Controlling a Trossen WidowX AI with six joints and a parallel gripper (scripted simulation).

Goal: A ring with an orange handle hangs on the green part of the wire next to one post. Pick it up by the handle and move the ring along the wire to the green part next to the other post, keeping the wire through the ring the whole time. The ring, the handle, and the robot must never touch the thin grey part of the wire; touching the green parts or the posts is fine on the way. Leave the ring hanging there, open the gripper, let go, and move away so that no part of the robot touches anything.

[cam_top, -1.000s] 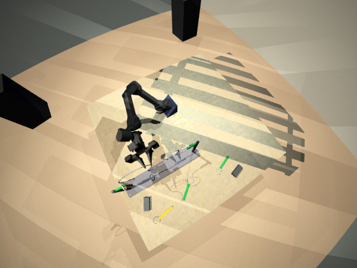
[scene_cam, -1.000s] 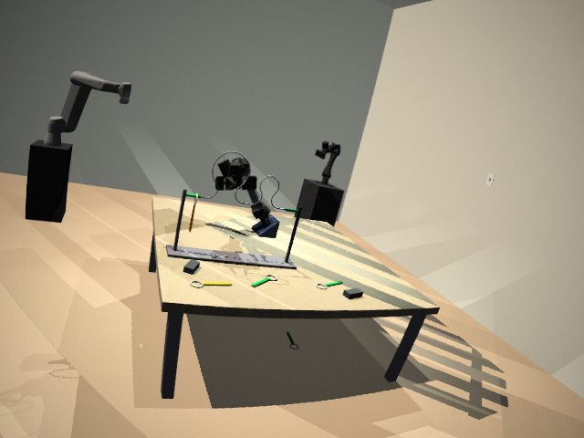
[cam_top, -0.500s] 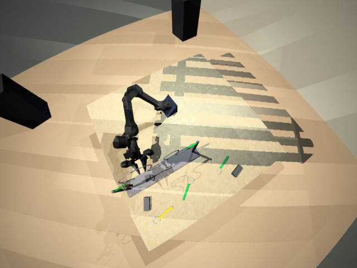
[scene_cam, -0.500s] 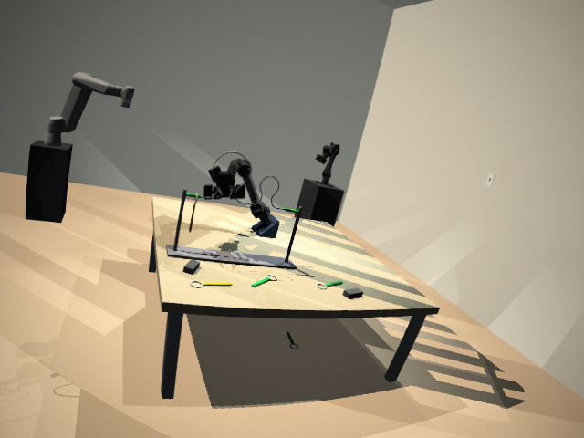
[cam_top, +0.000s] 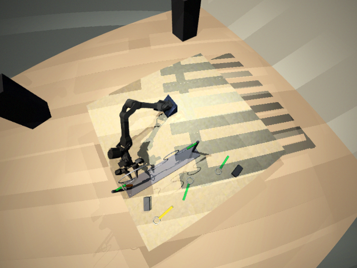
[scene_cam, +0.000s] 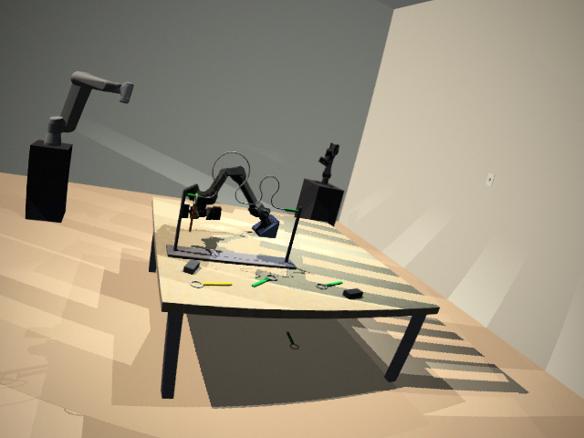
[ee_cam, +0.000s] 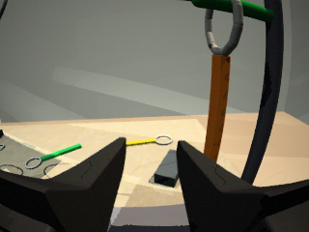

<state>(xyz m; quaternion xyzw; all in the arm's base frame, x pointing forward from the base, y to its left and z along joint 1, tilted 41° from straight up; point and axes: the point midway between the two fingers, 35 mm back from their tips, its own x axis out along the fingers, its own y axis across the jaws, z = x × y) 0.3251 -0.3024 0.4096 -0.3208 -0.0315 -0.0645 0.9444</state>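
The ring point(ee_cam: 238, 21) hangs on the green wire part point(cam_top: 119, 187) point(scene_cam: 192, 194) point(ee_cam: 256, 12) beside the left post point(scene_cam: 178, 226) point(ee_cam: 274, 58). Its orange handle point(cam_top: 129, 185) point(scene_cam: 191, 221) point(ee_cam: 218, 106) points down. My gripper point(cam_top: 134, 176) point(ee_cam: 151, 145) is partly open, with nothing between its fingers. In the wrist view the handle stands to the right of both fingertips, apart from them. The thin grey wire point(scene_cam: 231, 151) loops up and over to the other green part point(cam_top: 192, 145) point(scene_cam: 292, 210) at the right post point(scene_cam: 293, 235). In the exterior view the handle partly hides my gripper.
The posts stand on a grey base plate point(scene_cam: 276, 262). A dark block point(cam_top: 146, 203) point(scene_cam: 191, 266) point(ee_cam: 166, 169), a yellow-handled ring point(cam_top: 165, 212) point(scene_cam: 216, 284) point(ee_cam: 140, 142) and two green-handled rings lie in front. Another dark block point(cam_top: 237, 170) point(scene_cam: 352, 293) lies farther right.
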